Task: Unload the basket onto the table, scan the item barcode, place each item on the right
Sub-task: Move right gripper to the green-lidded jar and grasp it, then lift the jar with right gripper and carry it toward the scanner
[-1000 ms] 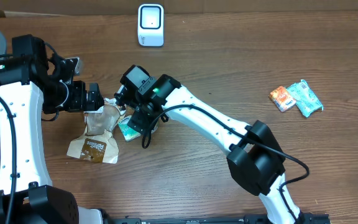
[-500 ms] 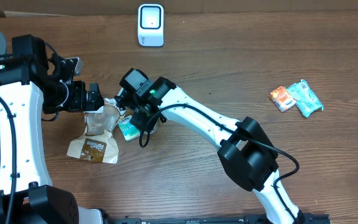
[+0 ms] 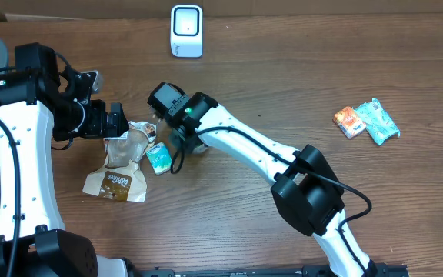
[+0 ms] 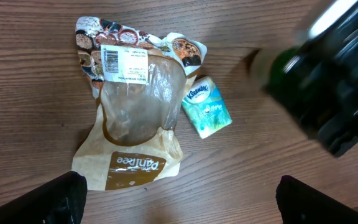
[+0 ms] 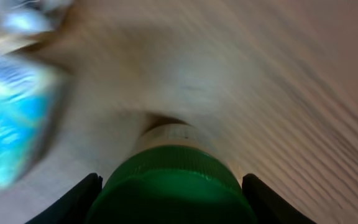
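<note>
Right pincer (image 5: 173,190) is pinching the green-capped container (image 5: 174,163). We judge this is the item to scan, gripped at the cap so body & label are left free for reading. In the wrist view the cap fills the gap btw the fingers, bottom centre. The body is blurred, no barcode visible.

Overhead, the grip sits left of centre, w/ the scanner (image 3: 186,31) well apart at top centre.

Left pincer (image 4: 179,186) is spread wide & empty, above the brown bag (image 4: 132,124) & tissue pack (image 4: 207,112) on the bench (image 3: 283,77), prob. standing by.
</note>
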{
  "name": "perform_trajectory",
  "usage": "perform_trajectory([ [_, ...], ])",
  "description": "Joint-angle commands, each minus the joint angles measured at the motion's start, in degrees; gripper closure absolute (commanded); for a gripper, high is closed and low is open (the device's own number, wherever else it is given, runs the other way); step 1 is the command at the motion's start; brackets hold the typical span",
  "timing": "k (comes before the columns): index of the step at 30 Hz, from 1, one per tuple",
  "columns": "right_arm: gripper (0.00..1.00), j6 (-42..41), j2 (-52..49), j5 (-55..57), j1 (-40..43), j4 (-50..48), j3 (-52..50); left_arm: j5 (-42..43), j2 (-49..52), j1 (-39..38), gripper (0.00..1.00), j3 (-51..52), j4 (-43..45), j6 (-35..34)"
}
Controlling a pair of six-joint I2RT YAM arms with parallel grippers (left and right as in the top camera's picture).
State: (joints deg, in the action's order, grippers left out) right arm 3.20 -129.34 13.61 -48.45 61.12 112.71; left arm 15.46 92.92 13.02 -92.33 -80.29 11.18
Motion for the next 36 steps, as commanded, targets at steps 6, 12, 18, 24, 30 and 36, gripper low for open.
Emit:
perform_trajectory([
  [6, 0.63, -32.1, 3.8, 0.2, 6.9, 5.9, 5.0, 0.7, 0.3, 0.1, 0.00, -0.1, 0.0, 1.5],
  [12, 0.76, -43.8, 3.8, -9.4, 15.1, 3.4, 3.4, 0.7, 0.3, 0.1, 0.00, -0.1, 0.0, 1.5],
  [18, 0.79, -55.2, 2.7, -9.4, 20.7, 3.3, 2.7, 0.7, 0.3, 0.1, 0.01, -0.1, 0.0, 1.5],
  [24, 0.73, -55.5, 0.8, -9.0, 20.7, 3.8, 2.7, 0.7, 0.3, 0.1, 0.00, -0.1, 0.0, 1.5],
  [30, 0.57, -55.2, 0.3, -6.2, 18.9, 3.8, 2.7, 0.7, 0.3, 0.1, 0.01, -0.1, 0.0, 1.5],
  [36, 0.41, -50.9, 0.3, -6.1, 17.9, 4.0, 2.7, 0.7, 0.3, 0.1, 0.00, -0.1, 0.0, 1.5],
])
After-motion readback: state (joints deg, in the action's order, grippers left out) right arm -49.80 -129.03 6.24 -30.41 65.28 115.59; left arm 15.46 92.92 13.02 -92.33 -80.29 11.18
